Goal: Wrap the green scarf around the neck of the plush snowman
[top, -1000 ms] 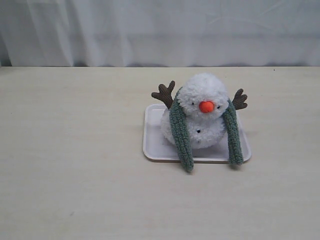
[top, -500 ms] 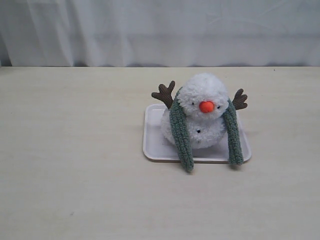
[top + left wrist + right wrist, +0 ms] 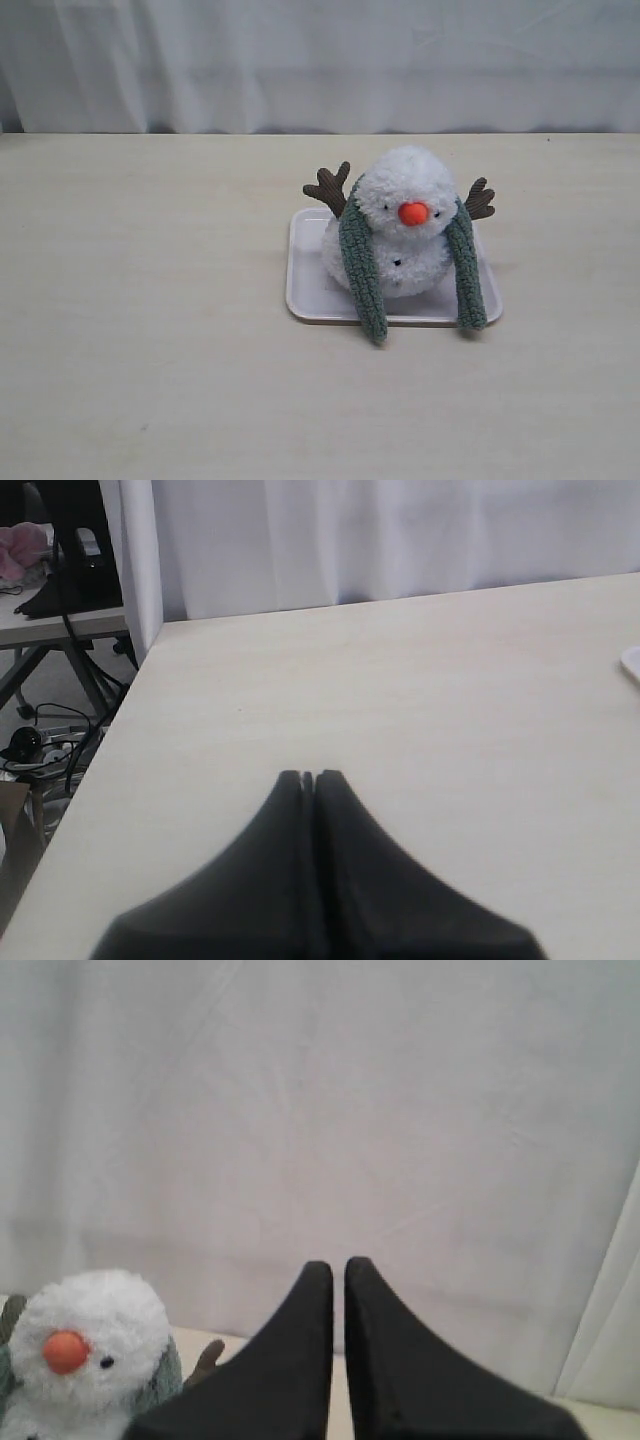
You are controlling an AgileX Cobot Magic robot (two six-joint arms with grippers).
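Observation:
The plush snowman [image 3: 400, 225] sits upright on a white tray [image 3: 310, 290], orange nose facing front, brown twig arms raised. The green scarf [image 3: 362, 275] lies behind its neck, with one end hanging down each side [image 3: 467, 275] and reaching past the tray's front rim. Neither gripper appears in the exterior view. My left gripper [image 3: 308, 777] is shut, empty, over bare table far from the toy. My right gripper [image 3: 338, 1265] is shut with a thin slit between its fingers, holding nothing; the snowman [image 3: 85, 1345] shows beside it, apart from it.
A white curtain [image 3: 320, 60] hangs along the table's far edge. The left wrist view shows the table's side edge [image 3: 120, 710] with a desk, cables and floor beyond. The tray's corner [image 3: 632, 665] peeks into that view.

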